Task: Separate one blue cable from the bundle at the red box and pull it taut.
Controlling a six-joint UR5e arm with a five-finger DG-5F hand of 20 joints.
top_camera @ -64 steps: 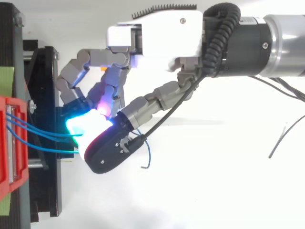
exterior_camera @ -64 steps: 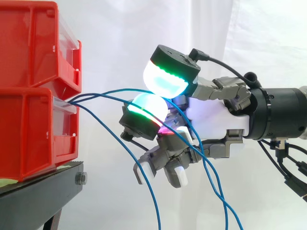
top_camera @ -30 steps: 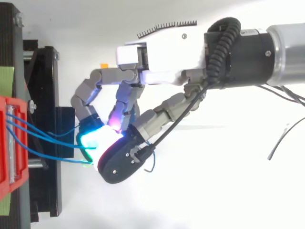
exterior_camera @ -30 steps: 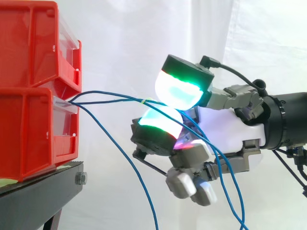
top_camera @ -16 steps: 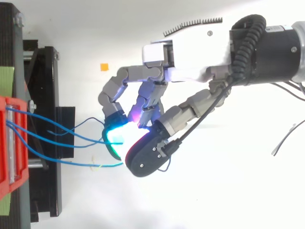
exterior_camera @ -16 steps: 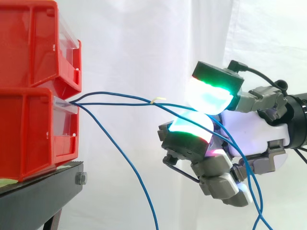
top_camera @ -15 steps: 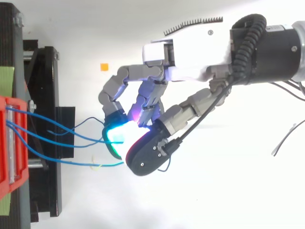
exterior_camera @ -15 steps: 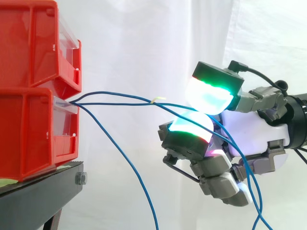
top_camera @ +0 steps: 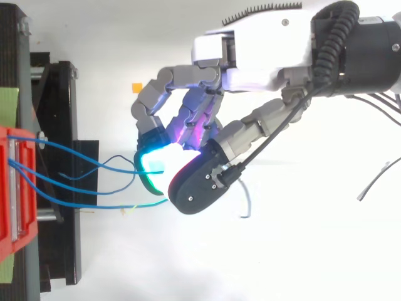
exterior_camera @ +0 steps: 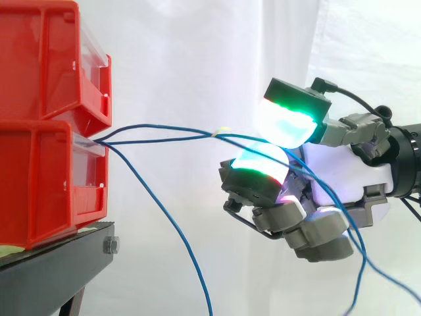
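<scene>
Two stacked red bins (exterior_camera: 46, 125) stand at the left on a black stand (exterior_camera: 59, 257). Three blue cables leave the lower bin's front. Two of them (exterior_camera: 164, 128) run almost level to the right, meeting at a small pale tag (exterior_camera: 221, 131). My hand (exterior_camera: 342, 172) is right of the bins, shut on a blue cable, which is pinched between two green-glowing pads (exterior_camera: 284, 125). The third cable (exterior_camera: 164, 224) hangs free, sloping downward. From above, the hand (top_camera: 263, 56) reaches left and its pads (top_camera: 156, 164) meet the cables (top_camera: 81, 160) just past the stand.
A white curtain hangs behind. A small orange marker (top_camera: 136, 86) lies on the white floor above the hand. A loose grey wire (top_camera: 376, 182) lies at the right. The pinched cable's tail trails down behind the hand (exterior_camera: 358, 263).
The hand has drawn back to the right, away from the bins, keeping its pinch. The upper cables now run straighter and flatter. In the last half second it rose slightly.
</scene>
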